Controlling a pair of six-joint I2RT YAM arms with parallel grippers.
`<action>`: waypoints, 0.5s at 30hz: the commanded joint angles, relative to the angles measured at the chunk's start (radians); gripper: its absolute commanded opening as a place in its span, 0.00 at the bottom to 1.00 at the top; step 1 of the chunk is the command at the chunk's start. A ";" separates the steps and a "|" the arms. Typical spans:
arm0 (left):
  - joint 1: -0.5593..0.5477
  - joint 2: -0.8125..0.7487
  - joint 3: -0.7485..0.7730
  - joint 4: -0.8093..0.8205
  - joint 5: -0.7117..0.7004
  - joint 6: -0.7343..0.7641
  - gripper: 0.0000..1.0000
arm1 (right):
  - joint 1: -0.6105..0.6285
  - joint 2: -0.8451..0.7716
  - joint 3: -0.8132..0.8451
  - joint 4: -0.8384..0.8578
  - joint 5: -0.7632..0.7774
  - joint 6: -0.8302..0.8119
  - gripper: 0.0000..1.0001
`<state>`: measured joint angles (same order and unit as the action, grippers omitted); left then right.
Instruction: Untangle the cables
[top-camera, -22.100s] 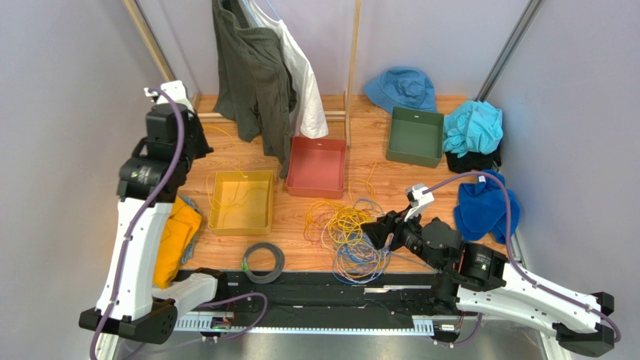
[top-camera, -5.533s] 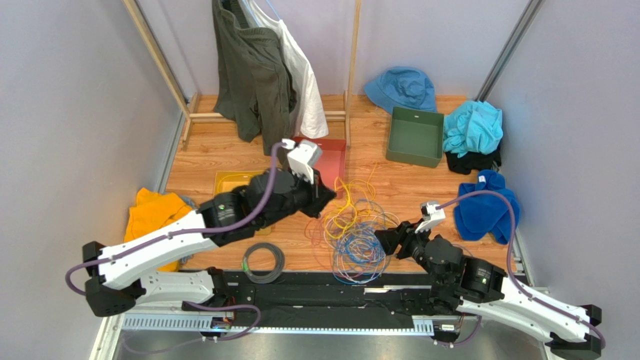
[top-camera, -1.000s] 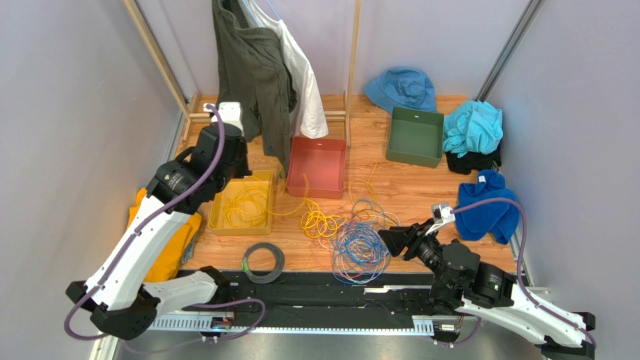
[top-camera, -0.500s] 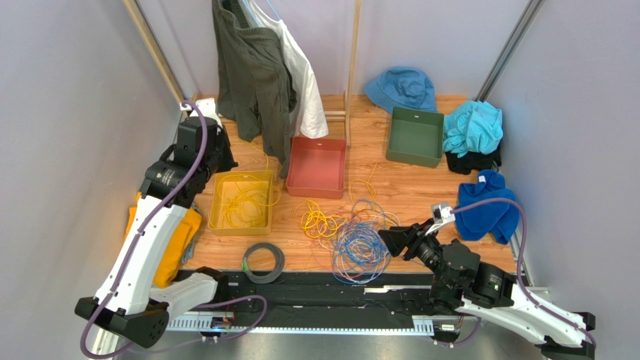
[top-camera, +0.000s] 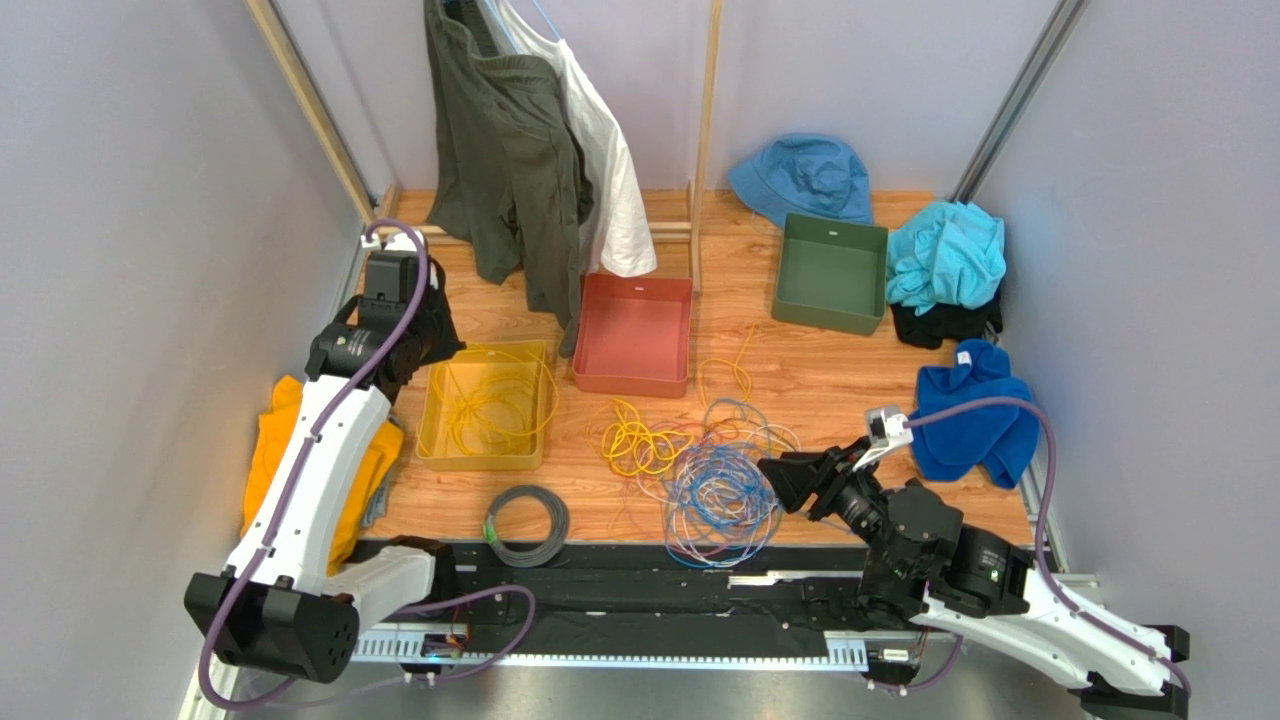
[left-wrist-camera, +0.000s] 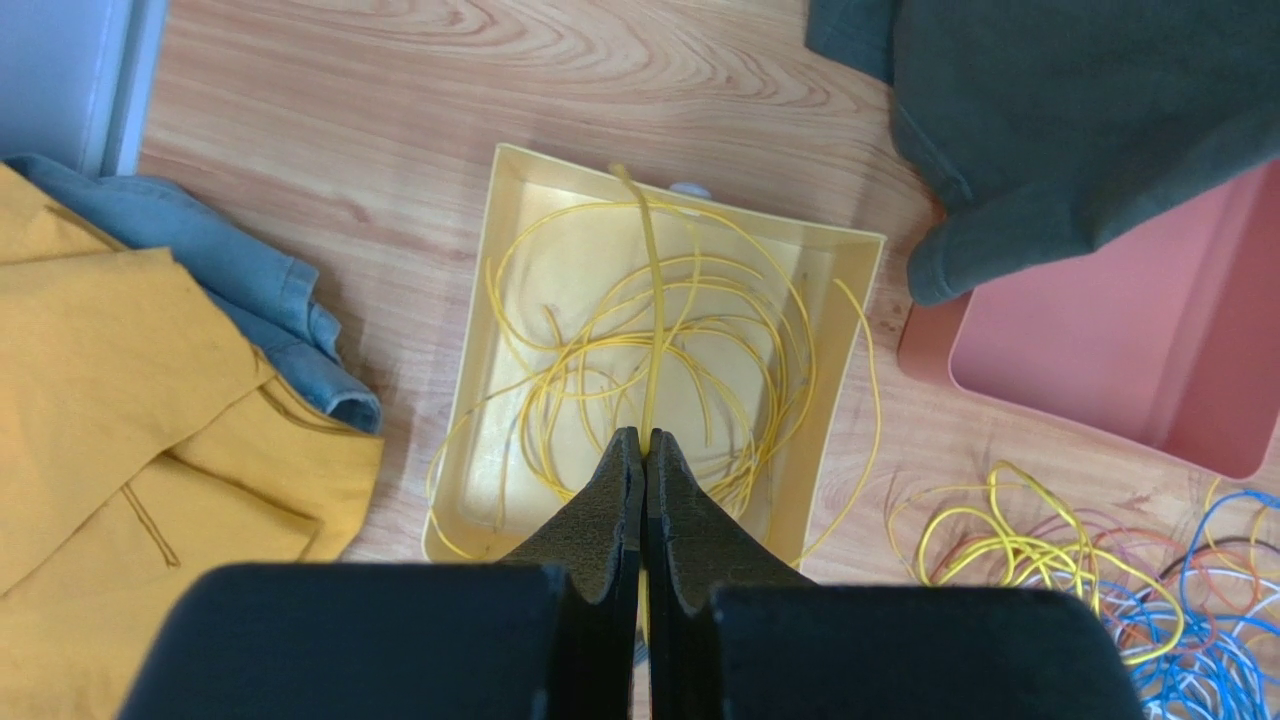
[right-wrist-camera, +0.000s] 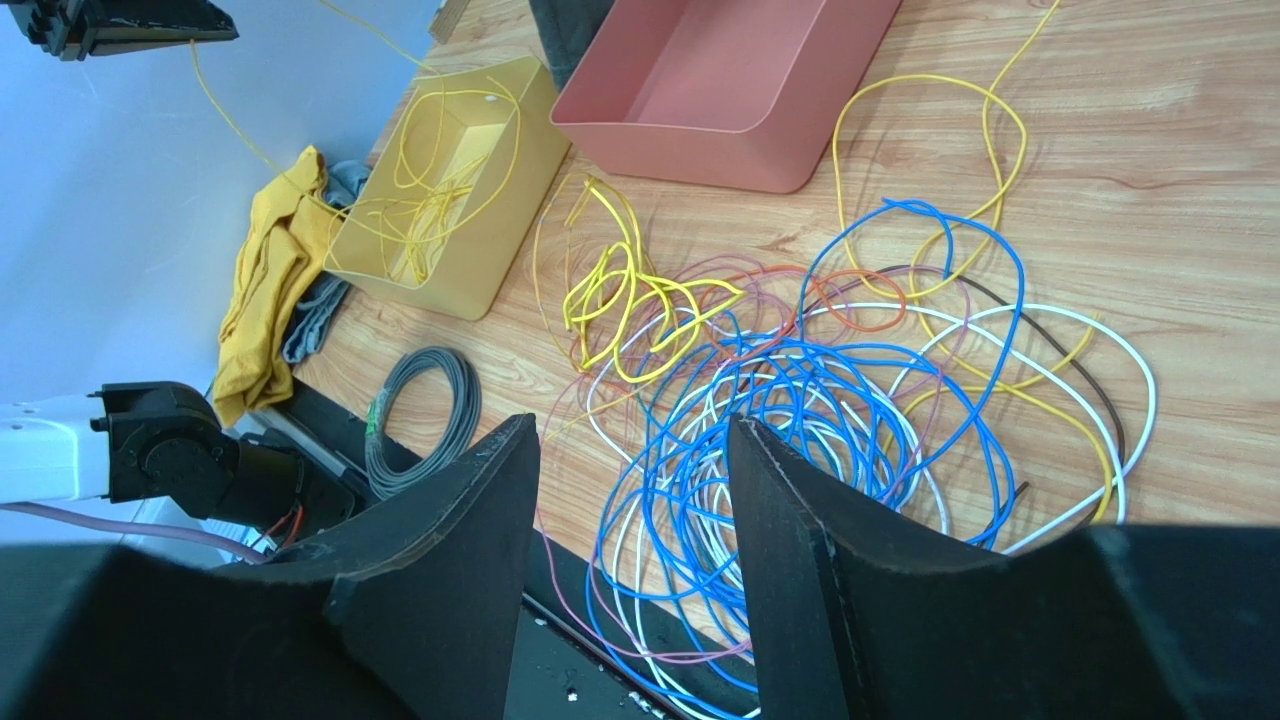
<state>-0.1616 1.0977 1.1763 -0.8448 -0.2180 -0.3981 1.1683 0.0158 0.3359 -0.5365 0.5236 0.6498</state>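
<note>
While the left gripper (left-wrist-camera: 643, 444) is clenched on a yellow cable (left-wrist-camera: 655, 285) that runs into the yellow tray (left-wrist-camera: 751, 213), you see the right gripper (right-wrist-camera: 631, 432) released and empty above the tangled cables (right-wrist-camera: 796, 405), which lie on the wooden table (right-wrist-camera: 1142, 180) near the pink tray (right-wrist-camera: 706, 75).

1. The pinched stretch of the yellow cable (left-wrist-camera: 652, 300) is hidden between the pressed-together fingers (left-wrist-camera: 609, 503) of the left gripper (left-wrist-camera: 643, 450).
2. In the left wrist view, the pink tray (left-wrist-camera: 1112, 360) is cut off by the right edge and partly covered by the dark green garment (left-wrist-camera: 1082, 120).
3. The heap of cables (left-wrist-camera: 1112, 578) is cut off at that view's lower right corner.
4. In the right wrist view, its near loops are hidden behind the fingers (right-wrist-camera: 451, 555) of the right gripper (right-wrist-camera: 631, 435).
5. From above, single strands cannot be traced.
6. The black cloth (top-camera: 944, 323) is mostly buried under the turquoise cloth (top-camera: 944, 252).
</note>
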 joint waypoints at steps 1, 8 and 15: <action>0.027 -0.038 0.013 0.027 0.002 0.031 0.00 | 0.002 -0.013 0.011 0.013 0.021 -0.012 0.53; 0.057 -0.071 0.055 0.000 0.000 0.041 0.00 | 0.004 0.001 0.009 0.032 0.018 -0.021 0.53; 0.059 -0.059 0.099 -0.028 -0.014 0.065 0.00 | 0.002 0.000 0.003 0.047 0.021 -0.022 0.53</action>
<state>-0.1104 1.0458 1.2415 -0.8673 -0.2192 -0.3637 1.1683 0.0162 0.3355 -0.5343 0.5274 0.6392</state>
